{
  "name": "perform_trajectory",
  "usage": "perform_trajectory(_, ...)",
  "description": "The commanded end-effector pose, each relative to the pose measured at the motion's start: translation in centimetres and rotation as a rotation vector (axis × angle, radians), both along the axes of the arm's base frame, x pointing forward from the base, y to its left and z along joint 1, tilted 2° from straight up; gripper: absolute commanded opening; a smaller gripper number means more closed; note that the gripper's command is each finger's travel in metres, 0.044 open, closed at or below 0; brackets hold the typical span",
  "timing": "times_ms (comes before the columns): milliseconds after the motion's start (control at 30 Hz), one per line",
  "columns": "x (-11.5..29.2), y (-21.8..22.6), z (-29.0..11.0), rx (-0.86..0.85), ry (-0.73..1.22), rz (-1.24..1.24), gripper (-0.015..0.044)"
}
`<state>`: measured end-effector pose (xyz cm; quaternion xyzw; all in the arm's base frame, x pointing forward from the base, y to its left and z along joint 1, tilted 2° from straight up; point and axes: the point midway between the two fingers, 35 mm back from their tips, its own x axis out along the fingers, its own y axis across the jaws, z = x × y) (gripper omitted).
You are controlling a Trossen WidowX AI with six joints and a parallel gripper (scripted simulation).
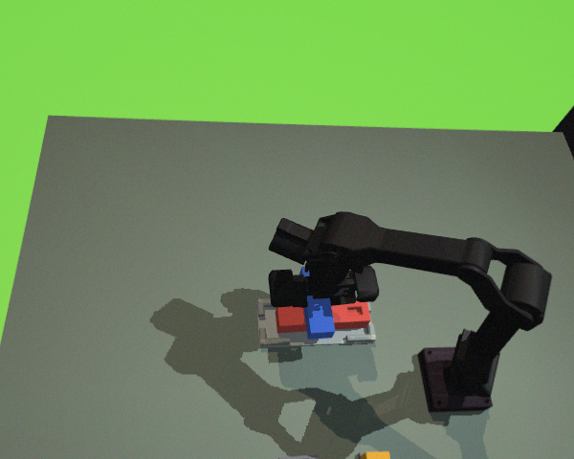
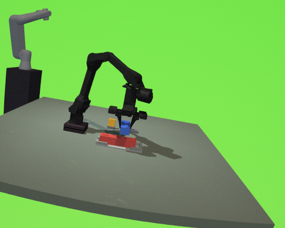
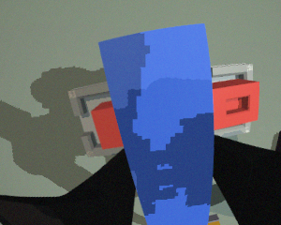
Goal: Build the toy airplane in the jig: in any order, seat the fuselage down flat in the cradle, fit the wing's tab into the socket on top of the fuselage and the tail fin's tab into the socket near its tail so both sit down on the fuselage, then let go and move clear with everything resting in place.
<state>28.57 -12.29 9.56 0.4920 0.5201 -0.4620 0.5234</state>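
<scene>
The red fuselage (image 1: 291, 318) (image 2: 115, 140) (image 3: 237, 103) lies flat in the grey jig cradle (image 1: 267, 337) (image 2: 137, 147) (image 3: 81, 103). My gripper (image 1: 321, 292) (image 2: 126, 125) (image 3: 166, 144) is shut on the blue wing (image 1: 320, 321) (image 2: 124, 129) (image 3: 169, 119). It holds the wing crosswise over the fuselage's middle, clearly above its top. The wing's tab is not in the socket. The open tail socket (image 1: 359, 311) (image 3: 241, 103) shows near one end of the fuselage. The orange tail fin (image 1: 373, 454) (image 2: 111, 122) stands on the table, apart from the jig.
The arm's base (image 1: 452, 381) (image 2: 75, 126) is bolted to the table to the right of the jig in the top view. A grey arm on a black pedestal (image 2: 20, 88) stands beyond the table's far left corner in the exterior view.
</scene>
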Motion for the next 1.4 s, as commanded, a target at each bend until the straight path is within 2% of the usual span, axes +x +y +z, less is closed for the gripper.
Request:
perform_trajectory(0, 0.1, 0.0, -0.5, 0.002, -0.005, -0.003, 0.0195)
perform_trajectory(533, 0.2, 0.2, -2.9, 0.002, -0.005, -0.003, 0.0195)
perform_trajectory(767, 0.1, 0.1, -2.7, 0.000, 0.001, 0.000, 0.0148)
perform_trajectory(933, 0.1, 0.1, -2.7, 0.000, 0.001, 0.000, 0.0017)
perform_trajectory(1367, 0.1, 0.1, -2.7, 0.000, 0.001, 0.000, 0.0358)
